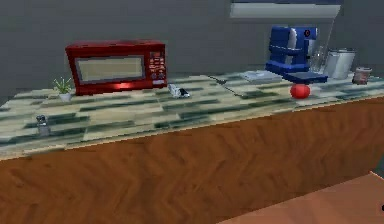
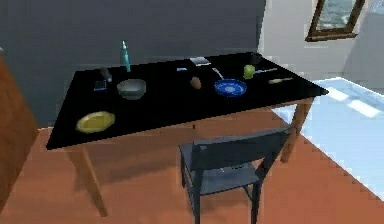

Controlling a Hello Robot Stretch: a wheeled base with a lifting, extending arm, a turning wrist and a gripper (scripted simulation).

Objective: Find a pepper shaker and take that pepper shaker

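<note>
I am at the finding step: a small grey jar I take for the pepper shaker [image 1: 42, 124] stands near the left end of the counter [image 1: 130, 110] ahead, so next I must turn my arm side toward it; my hand's state I cannot tell.

Red microwave [image 1: 116, 66] on a green-and-cream patchwork counter [image 1: 130, 112] with herringbone brown wood front; right of the microwave, a blue coffee machine [image 1: 292, 50] and red fruit [image 1: 299, 91].

The robot's colours, shapes and markings cannot be told from these two views. Both look outward, away from its body.
</note>
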